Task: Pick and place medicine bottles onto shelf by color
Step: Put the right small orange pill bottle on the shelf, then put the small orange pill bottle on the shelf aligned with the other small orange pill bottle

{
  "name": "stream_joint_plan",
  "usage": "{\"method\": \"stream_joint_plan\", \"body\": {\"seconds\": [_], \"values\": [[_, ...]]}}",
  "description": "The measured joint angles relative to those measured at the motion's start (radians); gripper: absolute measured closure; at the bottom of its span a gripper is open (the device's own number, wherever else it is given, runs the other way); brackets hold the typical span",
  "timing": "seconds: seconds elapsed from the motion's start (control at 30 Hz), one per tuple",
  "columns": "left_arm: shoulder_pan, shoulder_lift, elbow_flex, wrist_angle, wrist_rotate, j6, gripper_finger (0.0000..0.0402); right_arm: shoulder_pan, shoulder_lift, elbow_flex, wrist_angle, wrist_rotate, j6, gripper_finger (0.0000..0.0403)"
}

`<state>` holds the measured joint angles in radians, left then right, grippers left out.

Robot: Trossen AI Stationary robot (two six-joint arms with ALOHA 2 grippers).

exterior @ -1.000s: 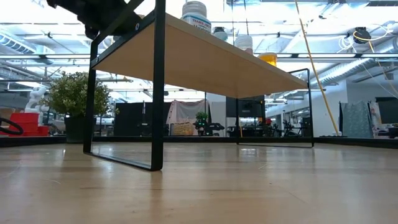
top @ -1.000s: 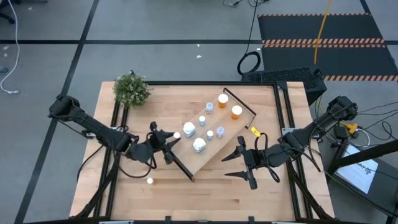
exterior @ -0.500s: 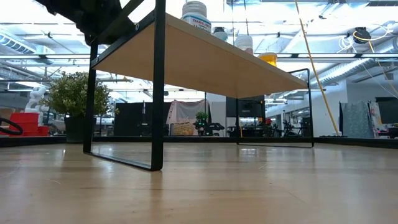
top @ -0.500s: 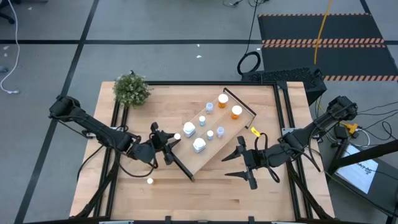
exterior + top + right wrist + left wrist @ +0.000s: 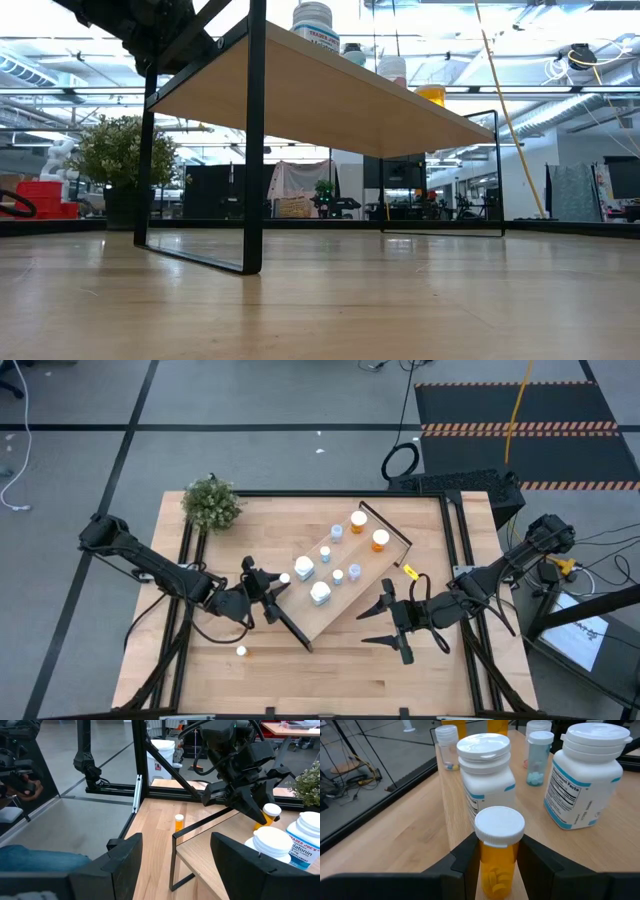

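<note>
One orange bottle (image 5: 498,854) clamped in left gripper (image 5: 496,862); right gripper (image 5: 172,865) wide; label reads "Melatonin".

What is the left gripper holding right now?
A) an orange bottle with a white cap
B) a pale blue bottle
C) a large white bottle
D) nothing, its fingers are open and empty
A: in the left wrist view the left gripper is shut on the orange bottle with a white cap, at the near end of the shelf.
</note>
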<state>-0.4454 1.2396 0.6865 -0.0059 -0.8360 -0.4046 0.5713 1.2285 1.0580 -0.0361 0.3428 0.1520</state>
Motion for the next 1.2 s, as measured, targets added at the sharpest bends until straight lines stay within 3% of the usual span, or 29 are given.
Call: {"method": "stream_joint_plan", "body": {"seconds": [0.13, 0.47, 0.77, 1.0, 1.2], "values": [[0.000, 0.000, 0.000, 0.000, 0.020, -0.004, 0.0272, 0.000, 0.000, 0.000, 0.000, 0.000, 0.000, 0.0172], [0.000, -0.003, 0.001, 0.001, 0.024, -0.009, 0.0206, 0.000, 0.000, 0.000, 0.000, 0.000, 0.000, 0.0172], [-0.025, -0.083, 0.002, -0.002, 0.024, 0.001, 0.0177, 0.000, 0.000, -0.005, 0.002, 0.000, 0.009, 0.0172], [-0.092, -0.158, 0.002, 0.000, 0.015, 0.021, 0.0176, 0.000, 0.001, -0.006, 0.000, -0.001, 0.032, 0.0172], [-0.232, -0.189, 0.033, -0.032, -0.023, 0.072, 0.0176, 0.006, 0.001, -0.006, -0.003, -0.004, 0.045, 0.0172]]}}
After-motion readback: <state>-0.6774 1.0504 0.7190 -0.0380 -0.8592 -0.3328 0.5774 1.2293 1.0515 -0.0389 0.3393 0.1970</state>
